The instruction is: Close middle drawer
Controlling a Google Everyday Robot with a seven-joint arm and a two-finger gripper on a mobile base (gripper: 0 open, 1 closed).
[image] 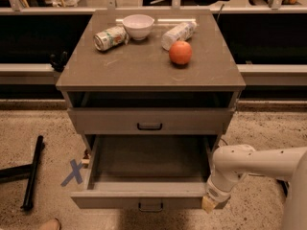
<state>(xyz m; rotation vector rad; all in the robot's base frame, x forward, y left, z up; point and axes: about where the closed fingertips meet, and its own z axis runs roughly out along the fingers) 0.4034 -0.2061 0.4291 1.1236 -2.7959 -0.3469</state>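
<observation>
The middle drawer is pulled far out of the grey-brown cabinet. It is a long shallow empty tray with a slim front panel and a small dark pull handle. My gripper is at the end of the white arm, low on the right. It sits at the front right corner of the drawer's front panel, touching or almost touching it. Above the open drawer is a taller drawer front with a like handle, nearly flush with the cabinet.
On the cabinet top lie a can, a white bowl, a lying bottle and an orange fruit. A black bar and a blue X mark are on the floor at left.
</observation>
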